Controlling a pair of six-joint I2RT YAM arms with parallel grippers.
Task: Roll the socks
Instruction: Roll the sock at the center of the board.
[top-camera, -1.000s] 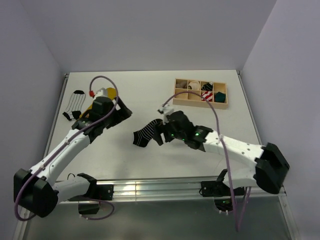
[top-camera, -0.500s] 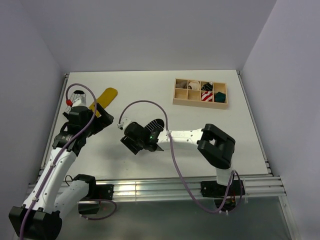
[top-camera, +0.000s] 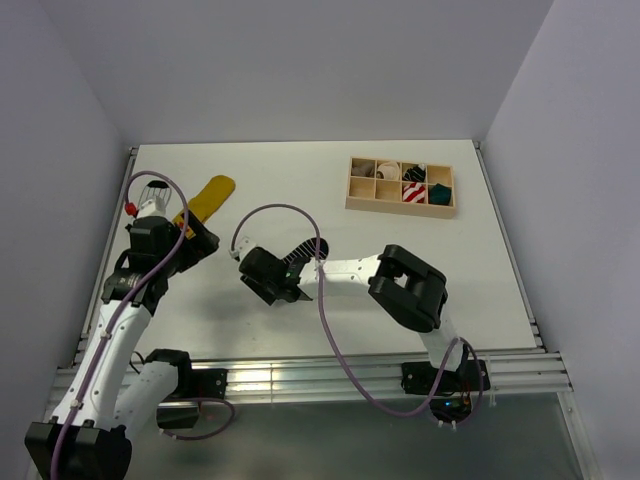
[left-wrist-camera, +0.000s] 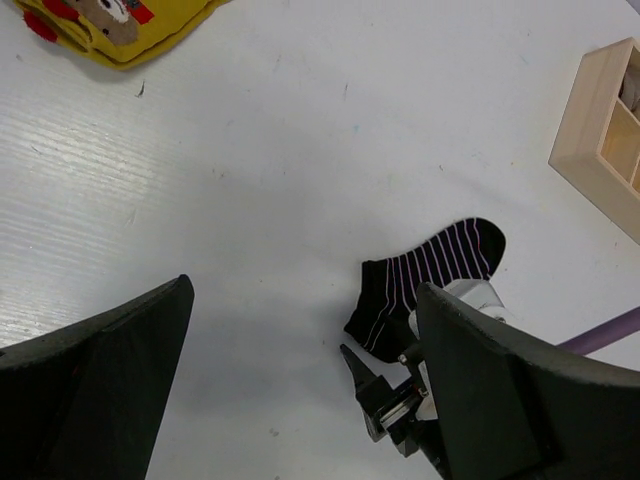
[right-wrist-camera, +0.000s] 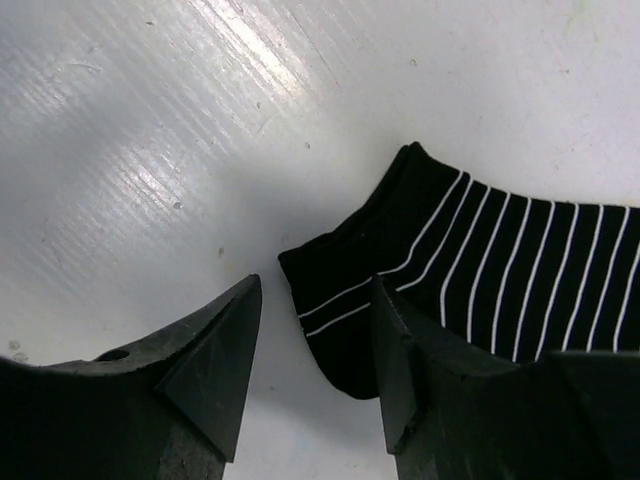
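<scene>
Straddling one cuff corner of the black striped sock (right-wrist-camera: 480, 270), the right hand (right-wrist-camera: 317, 288) has its fingers parted, pinching nothing yet. That sock lies flat and unrolled, mid-surface (top-camera: 300, 170). The left hand (left-wrist-camera: 302, 290) hangs spread wide, empty, well apart. A yellow sock (top-camera: 210, 195) lies flat too. Bundles fill some compartments of the wooden box (top-camera: 400, 208), so the task looks partway done.

My left arm (top-camera: 108, 325) rises from its near-left base toward the far left, bent at the top. My left gripper (top-camera: 197, 243) points right from there, jaws spread wide and holding nothing. My right arm (top-camera: 410, 290) folds sharply at the elbow and stretches left across the middle, forearm low. My right gripper (top-camera: 268, 288) tips downward, jaws partly apart with nothing clamped between them.
</scene>
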